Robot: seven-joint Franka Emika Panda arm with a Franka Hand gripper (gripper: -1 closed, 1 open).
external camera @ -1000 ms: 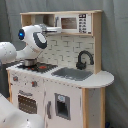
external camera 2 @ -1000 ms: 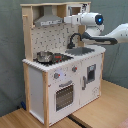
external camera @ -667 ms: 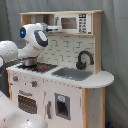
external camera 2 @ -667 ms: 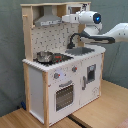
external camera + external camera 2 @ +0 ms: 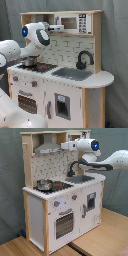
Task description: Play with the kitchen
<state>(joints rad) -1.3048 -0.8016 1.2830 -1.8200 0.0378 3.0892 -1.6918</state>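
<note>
In the first exterior view, the arm's white wrist with its blue light now hangs at the first exterior view's left, up beside the grey hood (image 5: 44,25), higher and closer to the cabinet than 1 second ago. The gripper (image 5: 54,26) reaches toward the microwave cabinet (image 5: 76,22) on the upper shelf. Below it, the pot (image 5: 29,61) sits on the stovetop (image 5: 39,66), untouched, then comes the sink (image 5: 75,73) with the black faucet (image 5: 84,58) arching over it.

The kitchen (image 5: 50,203) itself stands where it stood, on the wooden floor (image 5: 107,235) against a grey backdrop, filling the middle of both exterior views.

Over to the second exterior view: hood (image 5: 47,147) at upper left, pot (image 5: 44,184) on the burners, oven door (image 5: 63,223) below. The gripper (image 5: 65,145) has slid across from the second exterior view's right and now sits right at the upper shelf, level with the hood's edge. Whether the fingers are spread or pinched, I cannot tell; they merge with the white cabinet.

What it means: the arm has left the counter level alone and gone for the top storey. My read is that the microwave or hood is the next plaything, with contact close but not confirmed.
</note>
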